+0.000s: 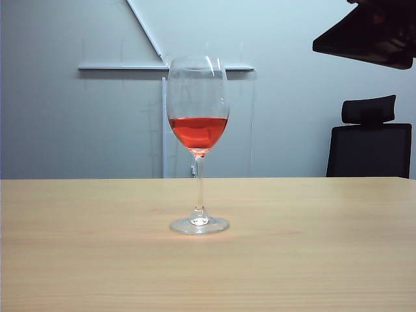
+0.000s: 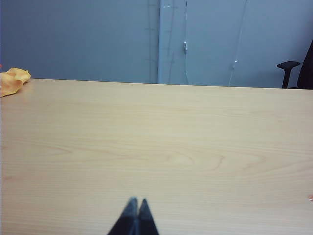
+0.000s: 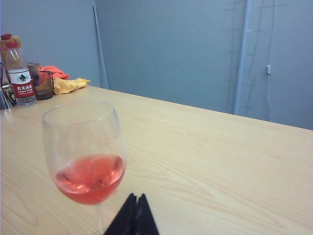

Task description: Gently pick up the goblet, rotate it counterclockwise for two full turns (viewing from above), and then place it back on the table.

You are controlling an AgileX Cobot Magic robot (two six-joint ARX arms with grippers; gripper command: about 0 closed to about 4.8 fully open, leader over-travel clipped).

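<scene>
Goblet (image 3: 85,156) beside shut right gripper (image 3: 135,201), untouched | left gripper (image 2: 136,205) shut, apart

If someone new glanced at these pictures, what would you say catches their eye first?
The tall clear goblet holding red liquid, standing upright alone in the middle of the pale tan wooden table. Next, the dark right gripper, shut and empty, close beside the glass bowl in its wrist view and high at the exterior view's upper right. The left gripper is shut over bare wood.

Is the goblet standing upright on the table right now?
Upright: the goblet stands on its foot on the table, stem vertical, red liquid level, nothing touching it.
</scene>
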